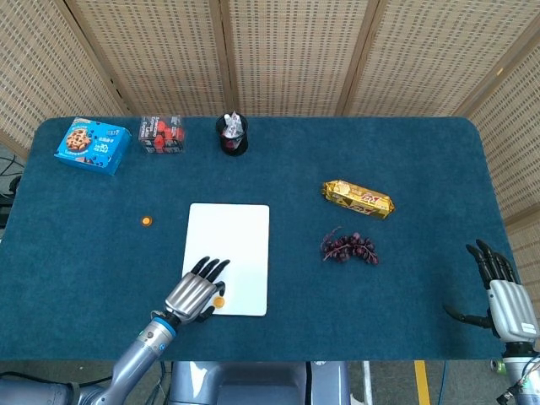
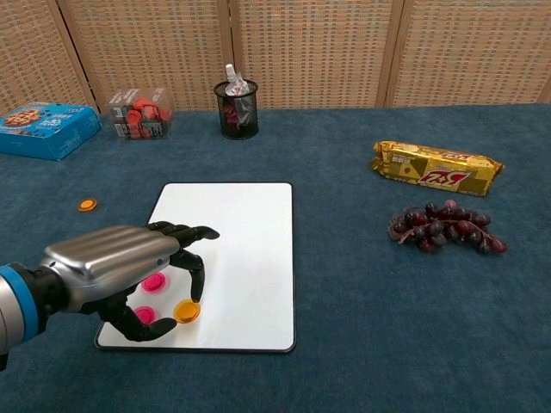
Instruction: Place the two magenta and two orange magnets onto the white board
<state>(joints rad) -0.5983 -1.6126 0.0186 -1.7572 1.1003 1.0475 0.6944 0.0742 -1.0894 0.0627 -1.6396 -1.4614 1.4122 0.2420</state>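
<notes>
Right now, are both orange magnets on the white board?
No, one orange magnet is held just above the white board, while the other orange magnet lies on the blue table.

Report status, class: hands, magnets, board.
Left hand over board, fingers at orange magnet. Right hand open, idle. Two magenta magnets on board. Second orange magnet off board.

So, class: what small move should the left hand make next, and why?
Probably lower it and let go: the left hand has the orange magnet just above the board beside both magenta magnets, and another orange magnet waits on the table.
</notes>
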